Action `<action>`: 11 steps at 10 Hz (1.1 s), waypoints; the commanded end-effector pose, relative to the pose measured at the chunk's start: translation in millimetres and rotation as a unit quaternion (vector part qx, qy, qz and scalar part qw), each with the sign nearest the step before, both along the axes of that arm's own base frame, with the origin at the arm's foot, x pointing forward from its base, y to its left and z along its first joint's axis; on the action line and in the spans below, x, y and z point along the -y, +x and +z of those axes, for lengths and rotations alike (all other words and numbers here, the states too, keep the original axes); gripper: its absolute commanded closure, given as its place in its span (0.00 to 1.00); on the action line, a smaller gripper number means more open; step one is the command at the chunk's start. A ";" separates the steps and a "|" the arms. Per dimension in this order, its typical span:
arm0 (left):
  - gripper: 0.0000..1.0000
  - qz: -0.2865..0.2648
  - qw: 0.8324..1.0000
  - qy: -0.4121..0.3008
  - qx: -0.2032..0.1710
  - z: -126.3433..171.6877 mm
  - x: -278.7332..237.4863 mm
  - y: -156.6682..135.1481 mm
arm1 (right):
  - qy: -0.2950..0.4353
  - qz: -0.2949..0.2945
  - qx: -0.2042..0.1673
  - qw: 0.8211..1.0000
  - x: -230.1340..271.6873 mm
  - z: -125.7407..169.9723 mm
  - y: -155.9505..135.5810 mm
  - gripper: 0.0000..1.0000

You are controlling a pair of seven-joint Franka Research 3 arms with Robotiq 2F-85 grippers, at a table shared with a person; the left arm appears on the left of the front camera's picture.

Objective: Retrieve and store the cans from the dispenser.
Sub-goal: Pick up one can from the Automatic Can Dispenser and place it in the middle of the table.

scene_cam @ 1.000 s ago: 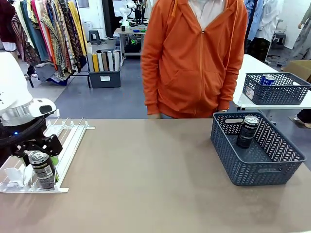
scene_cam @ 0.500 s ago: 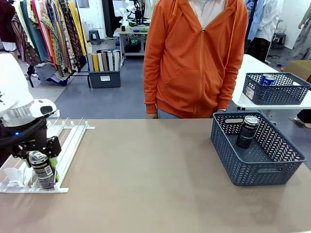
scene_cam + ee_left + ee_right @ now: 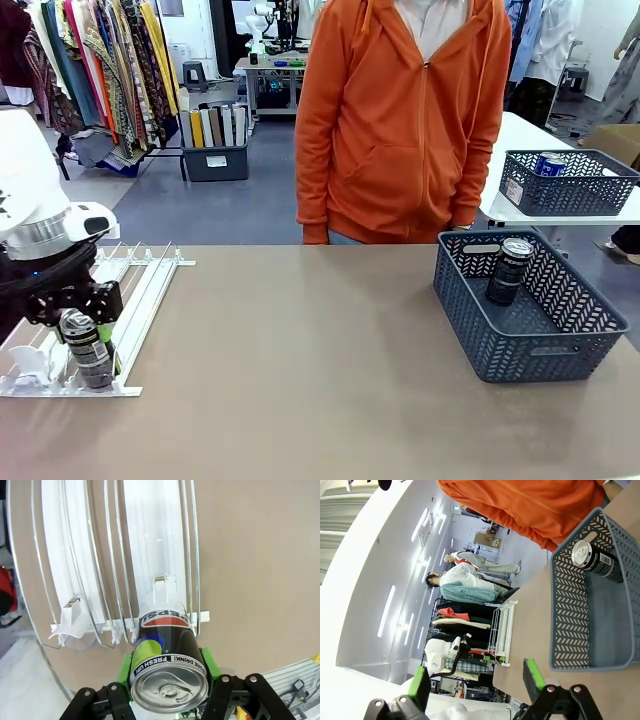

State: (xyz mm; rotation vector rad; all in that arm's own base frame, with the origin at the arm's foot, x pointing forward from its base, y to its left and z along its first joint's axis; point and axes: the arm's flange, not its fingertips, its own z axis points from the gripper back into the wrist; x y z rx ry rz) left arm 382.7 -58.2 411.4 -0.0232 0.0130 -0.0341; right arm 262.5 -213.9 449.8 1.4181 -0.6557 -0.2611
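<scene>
A dark Pepsi can (image 3: 90, 350) (image 3: 167, 667) stands upright at the front end of the white dispenser (image 3: 140, 285) (image 3: 150, 555), at the table's left. My left gripper (image 3: 84, 330) (image 3: 167, 670) is shut on it, its green pads (image 3: 126, 672) pressed to both sides of the can. Another dark can (image 3: 510, 270) (image 3: 596, 557) stands in the grey mesh basket (image 3: 545, 352) (image 3: 572, 630) on the right. My right gripper (image 3: 476, 680) hangs open and high, apart from the basket, with nothing between its fingers.
A person in an orange hoodie (image 3: 400, 120) stands at the table's far edge. A second mesh basket (image 3: 570, 190) holding a blue can (image 3: 548, 163) sits on a white table behind the right side. Bare tabletop stretches between dispenser and basket.
My left gripper's fingers have closed in from wide open onto the dark can. The can and arm have stayed in place. The person has shifted slightly.
</scene>
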 end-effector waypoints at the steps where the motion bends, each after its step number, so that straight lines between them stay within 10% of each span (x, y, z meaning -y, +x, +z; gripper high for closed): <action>1: 1.00 0.003 0.999 0.019 0.042 27.5 -0.2 -9.3 | 0.009 -0.004 0.007 1.000 -0.4 4.6 2.5 0.00; 6: 1.00 -0.009 0.991 -0.023 0.134 153.3 -10.8 -81.3 | 0.009 -0.004 0.007 1.000 -0.4 4.6 2.5 0.00; 11: 1.00 0.006 0.987 -0.032 0.156 172.9 -17.3 -97.3 | 0.009 -0.004 0.007 1.000 -0.4 4.6 2.5 0.00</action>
